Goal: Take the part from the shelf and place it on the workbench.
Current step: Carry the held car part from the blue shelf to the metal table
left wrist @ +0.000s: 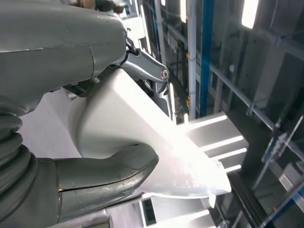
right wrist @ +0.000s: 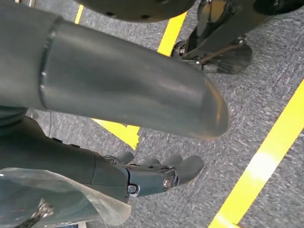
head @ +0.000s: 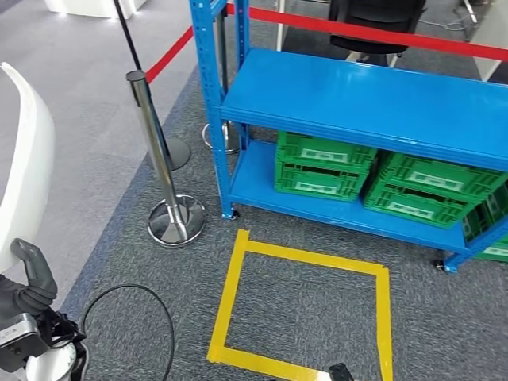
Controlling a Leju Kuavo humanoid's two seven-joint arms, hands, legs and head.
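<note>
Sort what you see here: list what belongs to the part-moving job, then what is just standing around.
Belongs to the job:
white part, gripped by the left hand
blue shelf
right hand, holding nothing

Just standing around:
green crates on the lower shelf board
chrome barrier posts with red belt
yellow tape square on the carpet
black cable

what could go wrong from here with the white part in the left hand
The part is big and smooth, held between the left hand's thumb and fingers near one end, so it may slip or tip. In the head view it blocks the left side, where a stanchion stands close. A black cable hangs in a loop from the left arm and could catch on something.
</note>
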